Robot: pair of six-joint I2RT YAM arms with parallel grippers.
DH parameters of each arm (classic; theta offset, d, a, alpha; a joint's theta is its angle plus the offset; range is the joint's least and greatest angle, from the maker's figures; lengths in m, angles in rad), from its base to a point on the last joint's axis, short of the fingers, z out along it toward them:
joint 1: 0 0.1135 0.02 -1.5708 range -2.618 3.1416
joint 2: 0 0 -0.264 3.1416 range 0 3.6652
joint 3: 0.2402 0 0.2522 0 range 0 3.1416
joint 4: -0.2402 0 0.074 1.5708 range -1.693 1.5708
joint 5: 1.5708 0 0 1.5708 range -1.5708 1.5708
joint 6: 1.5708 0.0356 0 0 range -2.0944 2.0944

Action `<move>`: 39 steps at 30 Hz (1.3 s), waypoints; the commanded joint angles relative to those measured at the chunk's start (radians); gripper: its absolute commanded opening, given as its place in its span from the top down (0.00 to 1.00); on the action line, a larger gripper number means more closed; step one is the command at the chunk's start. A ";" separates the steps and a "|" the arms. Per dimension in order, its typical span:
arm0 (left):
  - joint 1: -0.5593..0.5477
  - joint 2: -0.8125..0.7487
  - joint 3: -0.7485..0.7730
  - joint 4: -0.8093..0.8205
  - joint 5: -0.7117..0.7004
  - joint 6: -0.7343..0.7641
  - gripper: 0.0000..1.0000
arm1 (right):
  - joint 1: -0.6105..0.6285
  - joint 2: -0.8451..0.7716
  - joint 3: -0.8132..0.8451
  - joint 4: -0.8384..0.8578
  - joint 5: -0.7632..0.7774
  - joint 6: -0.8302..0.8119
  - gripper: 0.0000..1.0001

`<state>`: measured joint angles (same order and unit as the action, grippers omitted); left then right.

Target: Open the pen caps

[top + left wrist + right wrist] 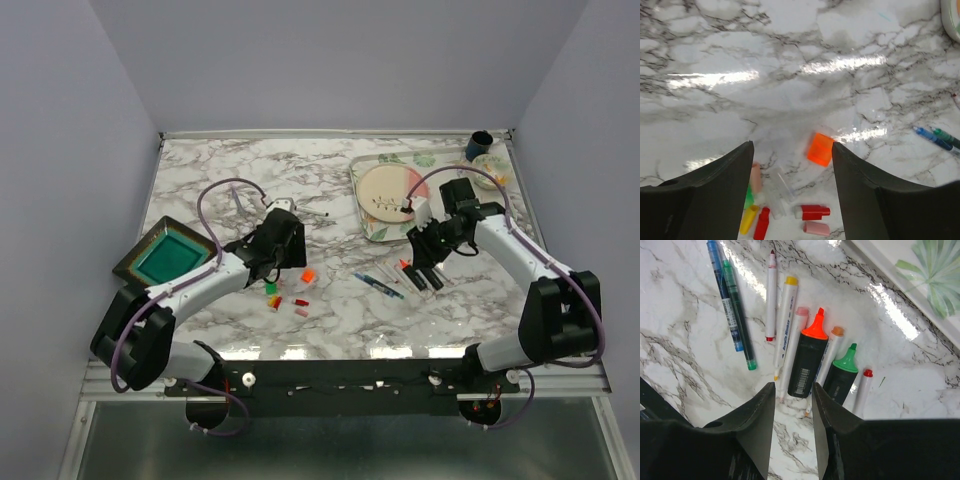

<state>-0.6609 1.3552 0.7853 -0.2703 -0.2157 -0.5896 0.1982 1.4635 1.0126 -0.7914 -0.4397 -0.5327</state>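
The left claw (791, 150) is seen spread wide above the table (790, 60), with nothing held between its fingers. The loose pen caps (761, 210) are found inside that gap. A pink cap (756, 177), a green cap (749, 196), a yellow cap (748, 219) and a red cap (761, 224) are clustered against the left finger. A second red cap (812, 212) and a second pink cap (816, 229) are laid nearer the middle. An orange cap (820, 149) is set ahead of the others, just beside the right fingertip.

The right claw (793, 402) is held with its fingers only narrowly parted; nothing is seen pinched. Ahead of it and to its left, a blue pen (725, 295) and a green pen (737, 315) are laid side by side. Directly ahead, slim white pens (785, 320) and an orange highlighter (807, 357) are lined up, touching, with a green highlighter (842, 375) to the right. Both highlighter tips are bared. Whether the slim pens are capped cannot be told. A tray (920, 285) is noted far ahead to the right.
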 commanded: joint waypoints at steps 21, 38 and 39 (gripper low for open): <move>0.550 0.528 0.566 -0.158 -0.050 -0.029 0.50 | 0.000 -0.129 0.001 0.020 -0.088 -0.018 0.58; 0.566 0.843 0.902 -0.348 -0.082 0.062 0.57 | 0.000 -0.137 0.000 0.017 -0.105 -0.023 0.58; 0.566 0.845 0.902 -0.348 -0.080 0.060 0.57 | 0.000 -0.137 0.001 0.017 -0.105 -0.023 0.58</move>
<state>-0.1040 2.1742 1.6642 -0.5488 -0.2737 -0.5522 0.1982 1.3479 1.0126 -0.7792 -0.5159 -0.5434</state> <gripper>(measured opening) 0.444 0.421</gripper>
